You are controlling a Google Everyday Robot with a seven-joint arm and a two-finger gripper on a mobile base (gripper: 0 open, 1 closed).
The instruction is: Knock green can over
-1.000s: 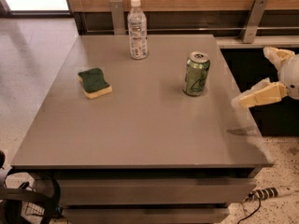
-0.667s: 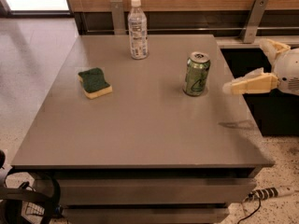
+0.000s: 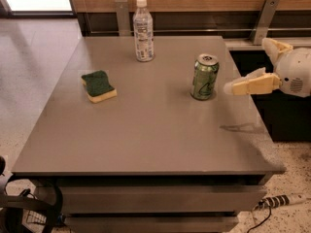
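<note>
- The grey table (image 3: 146, 144) fills the centre of the frame, and three items stand or lie on its top.
- The green can (image 3: 204, 76) stands upright in the right half of the tabletop, near the right edge. Its silver top faces up and pale markings show on its side.
- The gripper (image 3: 248, 65) enters from the right edge of the frame, at about the height of the can.
- Jaw state: released. The two cream fingers (image 3: 252, 84) are spread well apart and nothing lies between them.
- The lower finger points left, and its tip sits just beside the right side of the can (a thin gap appears to separate them). The upper finger lies further back, towards the upper right of the frame.
- The gripper's shadow (image 3: 240, 127) falls on the tabletop below it, towards the bottom right.
- A clear plastic bottle (image 3: 143, 30) with a white cap stands upright at the far edge of the table, upper centre of the frame, well apart from the can.
- A green and yellow sponge (image 3: 98, 85) lies flat on the left half of the tabletop, green side up.
- A white power strip (image 3: 282, 200) lies on the speckled floor at the lower right.
</note>
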